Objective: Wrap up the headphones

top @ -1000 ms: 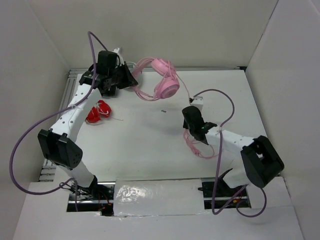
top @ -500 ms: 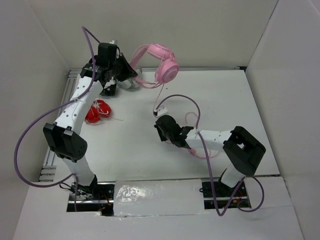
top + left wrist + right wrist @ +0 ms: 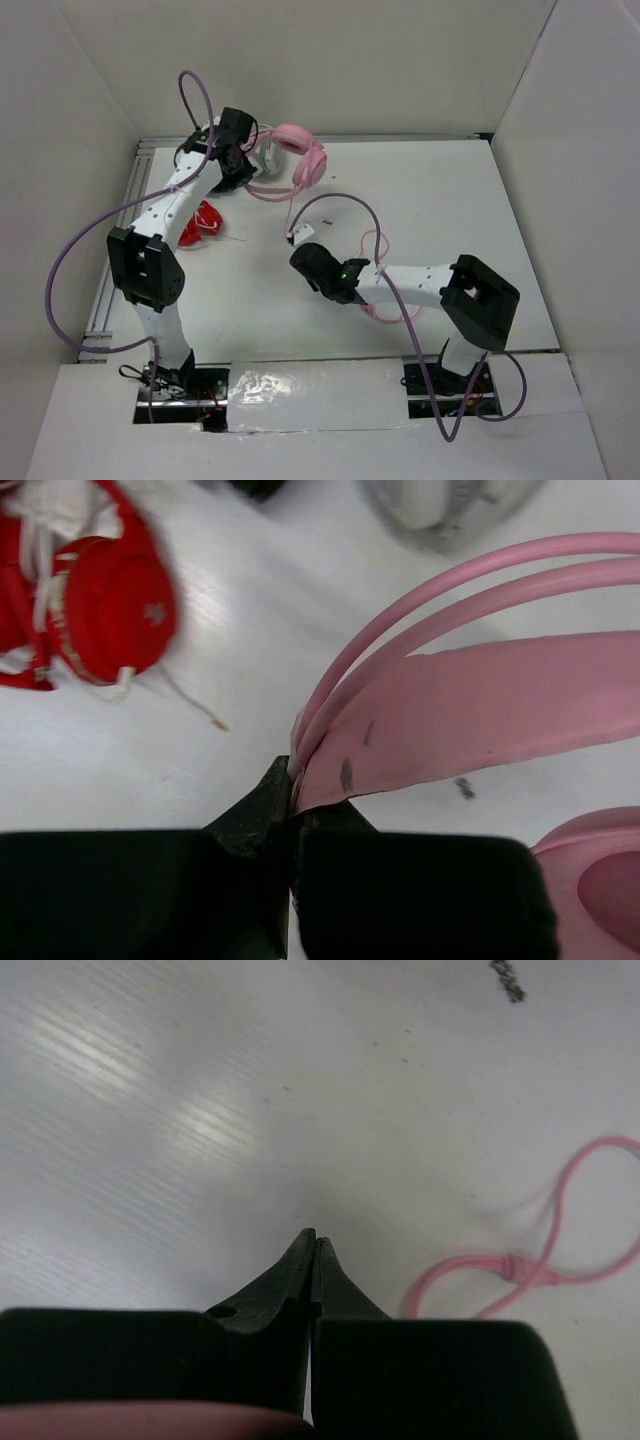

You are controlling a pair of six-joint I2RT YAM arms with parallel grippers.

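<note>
The pink headphones hang at the back of the table. My left gripper is shut on their pink headband, pinched at my jaw tips. One pink earcup shows at the lower right of the left wrist view. The thin pink cable runs down from the headphones to loose loops on the table by my right arm. My right gripper is shut on the cable just above the table's middle. A cable loop lies to its right, apart from it.
Red headphones lie at the left, below my left arm, and also show in the left wrist view. White/grey headphones sit behind the pink headband, partly hidden. A small dark mark is on the table.
My left gripper has carried the pink headphones leftward and turned them. My right arm has swept left across the table, away from the cable loops.
</note>
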